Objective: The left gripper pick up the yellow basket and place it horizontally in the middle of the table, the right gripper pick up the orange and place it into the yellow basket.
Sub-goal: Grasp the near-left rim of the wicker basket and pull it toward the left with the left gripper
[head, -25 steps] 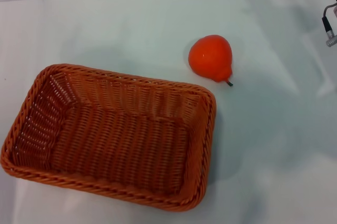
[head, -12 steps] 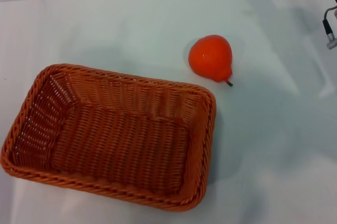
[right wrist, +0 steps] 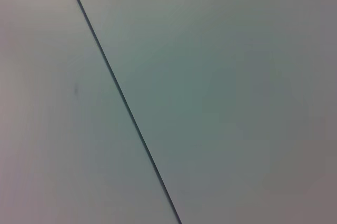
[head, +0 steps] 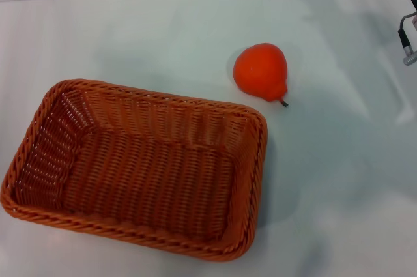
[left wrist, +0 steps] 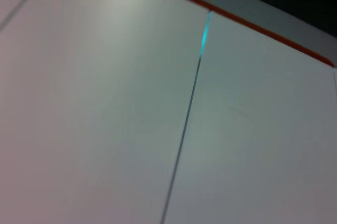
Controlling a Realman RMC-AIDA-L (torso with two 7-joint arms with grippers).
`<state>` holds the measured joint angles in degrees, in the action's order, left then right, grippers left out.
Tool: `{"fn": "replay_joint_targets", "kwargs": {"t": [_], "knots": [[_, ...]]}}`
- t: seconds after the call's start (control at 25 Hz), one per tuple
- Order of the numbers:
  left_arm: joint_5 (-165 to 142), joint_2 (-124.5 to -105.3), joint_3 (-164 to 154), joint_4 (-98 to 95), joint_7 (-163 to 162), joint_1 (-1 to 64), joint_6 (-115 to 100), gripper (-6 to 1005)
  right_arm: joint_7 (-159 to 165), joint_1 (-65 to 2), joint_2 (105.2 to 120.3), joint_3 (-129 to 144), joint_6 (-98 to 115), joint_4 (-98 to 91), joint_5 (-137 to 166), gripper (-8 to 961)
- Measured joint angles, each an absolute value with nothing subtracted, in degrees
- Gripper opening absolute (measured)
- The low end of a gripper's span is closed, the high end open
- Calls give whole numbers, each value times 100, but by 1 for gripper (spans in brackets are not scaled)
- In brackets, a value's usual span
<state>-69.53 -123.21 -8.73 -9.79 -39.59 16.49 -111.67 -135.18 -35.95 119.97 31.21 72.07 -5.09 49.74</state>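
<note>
The basket (head: 133, 169) sits on the white surface (head: 339, 179) in the lower left of the head frame, open side up, its long sides running slightly slantwise. The orange (head: 261, 71) lies on the surface just past the basket's upper right corner — near it but not touching, stem toward the lower right. Part of the right arm (head: 408, 29) shows at the upper right edge; whether its fingers are apart or together cannot be told. Both wrist views show pale panels with thin seams, the left one also an orange-red strip near the top.
</note>
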Motion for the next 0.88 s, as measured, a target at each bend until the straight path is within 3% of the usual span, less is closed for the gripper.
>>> {"fn": "replay_joint_targets", "kwargs": {"t": [0.12,0.4,0.52,0.88], "knots": [[-6993,-12229,-1103,-1817,-5520,1667,-10776,919,-13518,-3556,11997,3120,7209,-509,4975,464],[-8957,-11772,-1904,-4151,-8764,1858,-9903,919,-13570,-3508,11994,3120,7108,-509,4974,463],[-9874,-11671,-1922,-4682,-9519,2022,-9836,919,-13575,-3521,11989,3120,6992,-526,4974,463],[-12410,-11654,-2481,-6418,-11624,2315,-9846,920,-13593,-3618,11964,3075,6575,-640,4974,463]]}}
